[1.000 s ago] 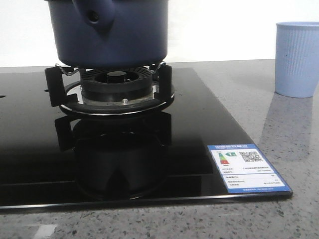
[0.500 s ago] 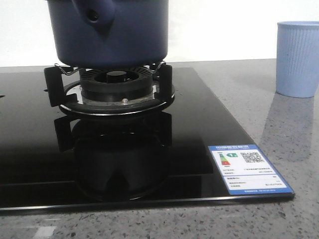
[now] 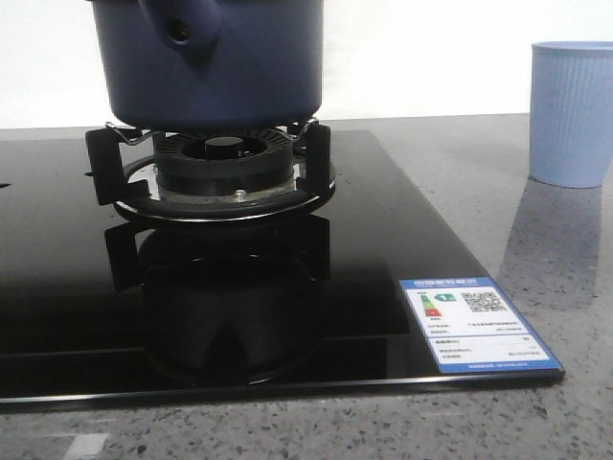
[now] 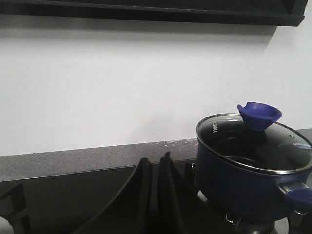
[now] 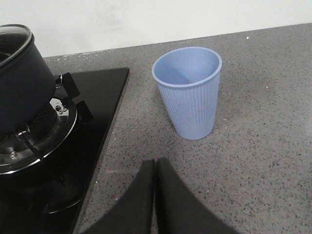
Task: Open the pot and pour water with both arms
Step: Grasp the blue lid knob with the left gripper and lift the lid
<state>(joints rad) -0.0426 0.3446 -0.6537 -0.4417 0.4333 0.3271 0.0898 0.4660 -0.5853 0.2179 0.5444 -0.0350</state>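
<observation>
The dark navy-blue pot (image 3: pixel 215 67) stands on the gas burner (image 3: pixel 222 177); its handle stub with a round hole faces the front camera. In the left wrist view the pot (image 4: pixel 243 185) wears a glass lid (image 4: pixel 253 141) with a blue knob (image 4: pixel 259 114). It also shows in the right wrist view (image 5: pixel 19 87). My left gripper (image 4: pixel 156 163) is shut and empty, beside the pot and apart from it. My right gripper (image 5: pixel 155 163) is shut and empty above the counter, short of the pale blue ribbed cup (image 5: pixel 189 92). Neither gripper shows in the front view.
The black glass hob (image 3: pixel 287 278) carries a blue and white label (image 3: pixel 477 324) at its front right corner. The cup (image 3: pixel 572 113) stands on the speckled grey counter (image 3: pixel 536 240) right of the hob. A white wall runs behind.
</observation>
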